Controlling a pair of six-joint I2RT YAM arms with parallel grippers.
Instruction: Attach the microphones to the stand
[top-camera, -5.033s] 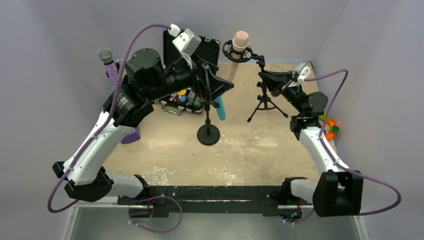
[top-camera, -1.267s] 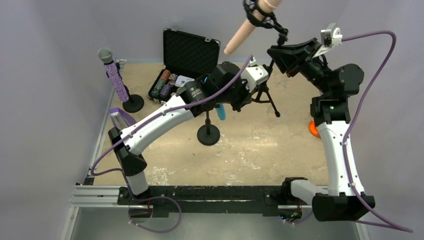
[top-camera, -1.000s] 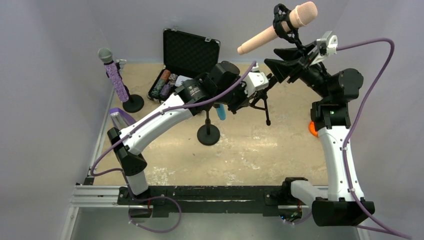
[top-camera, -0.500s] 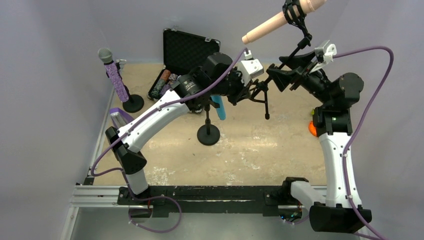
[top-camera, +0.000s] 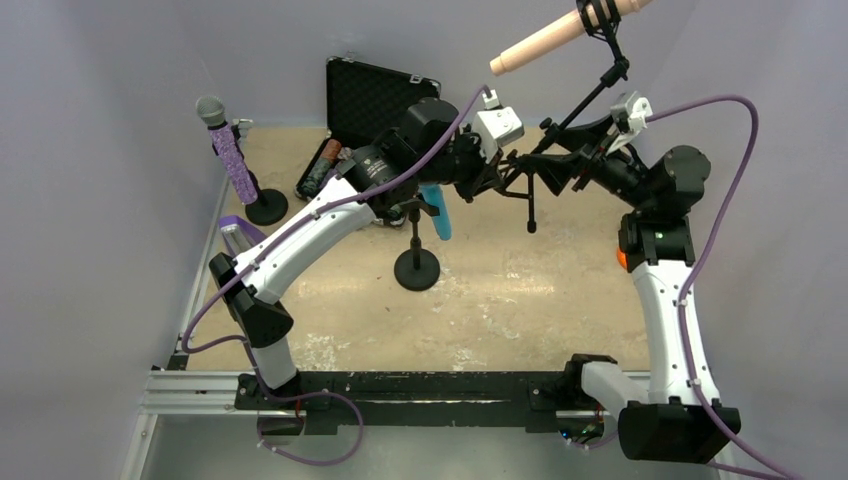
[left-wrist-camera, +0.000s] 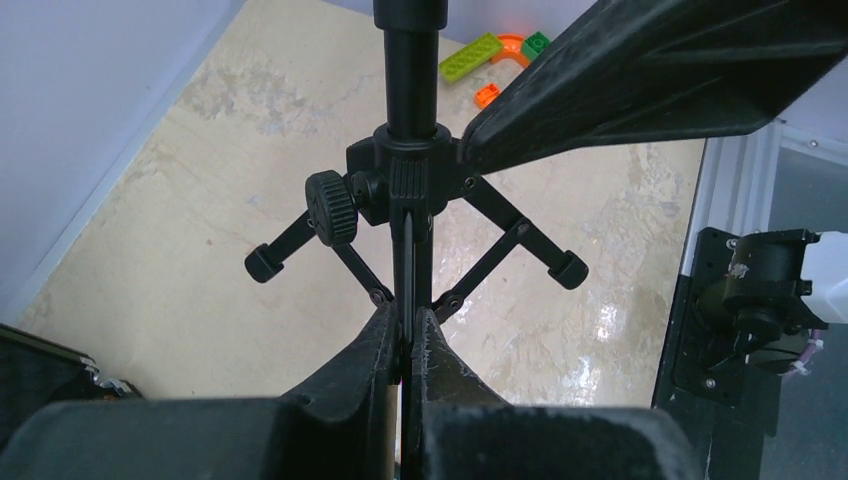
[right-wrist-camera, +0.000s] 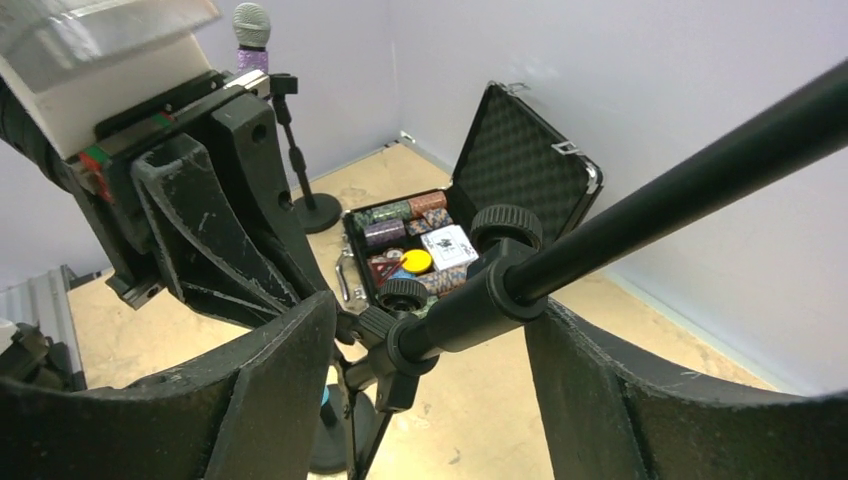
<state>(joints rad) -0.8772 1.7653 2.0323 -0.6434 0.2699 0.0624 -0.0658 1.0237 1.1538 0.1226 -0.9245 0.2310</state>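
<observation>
Pale pink stick microphone (top-camera: 545, 40) sits clipped atop the black tripod stand (left-wrist-camera: 410, 180), tilted high above the desk (top-camera: 500, 290). The left end effector (left-wrist-camera: 408, 345) pinches one tripod leg to carry it, while the right end effector (right-wrist-camera: 430, 335) stands spread around the pole, closing to grip it.

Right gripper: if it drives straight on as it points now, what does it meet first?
Likely the hub of the tripod stand, which lies between its open jaws; the left gripper sits just beyond, depth unclear.

No lettering, brand or number is showing legibly anywhere; the white card (right-wrist-camera: 447, 246) lying in the open black case (right-wrist-camera: 520, 150) is appearing too small to read.
</observation>
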